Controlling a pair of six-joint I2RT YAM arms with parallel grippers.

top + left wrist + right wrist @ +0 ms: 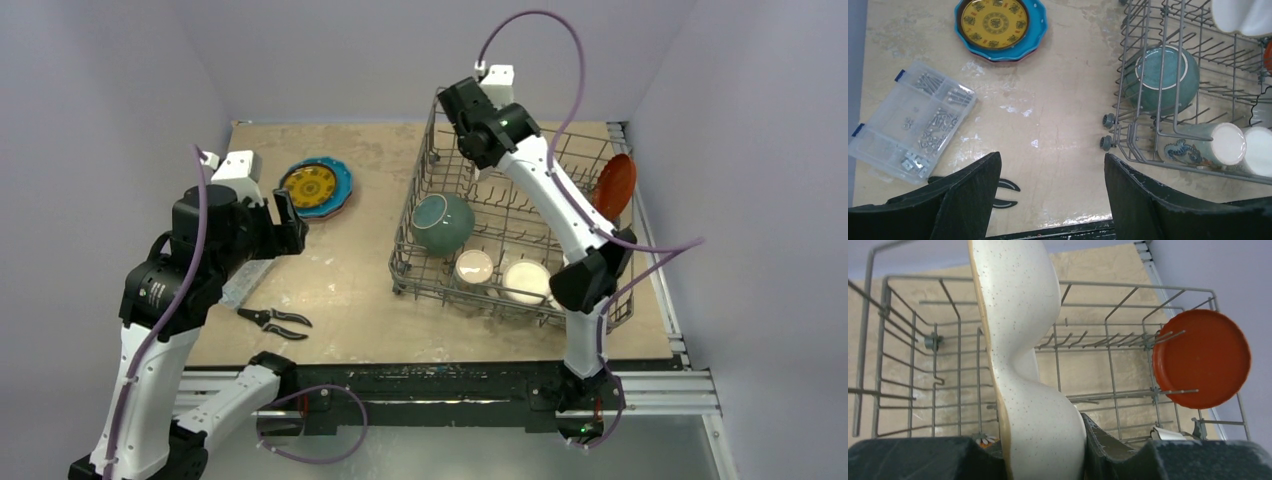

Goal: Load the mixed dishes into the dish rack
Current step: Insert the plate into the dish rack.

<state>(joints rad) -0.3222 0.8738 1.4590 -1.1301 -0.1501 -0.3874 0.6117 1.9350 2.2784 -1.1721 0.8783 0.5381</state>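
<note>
While clamped between right fingers [908, 460], white plate [1018, 340] upright over dish rack [1138, 286]; left fingers [963, 200] apart.

Plain pale lilac walls [100, 80] close in the worktop [350, 270] on three sides. It is a tan board, scuffed pale in patches, with metal rails [650, 392] along its near and right edges.
</note>
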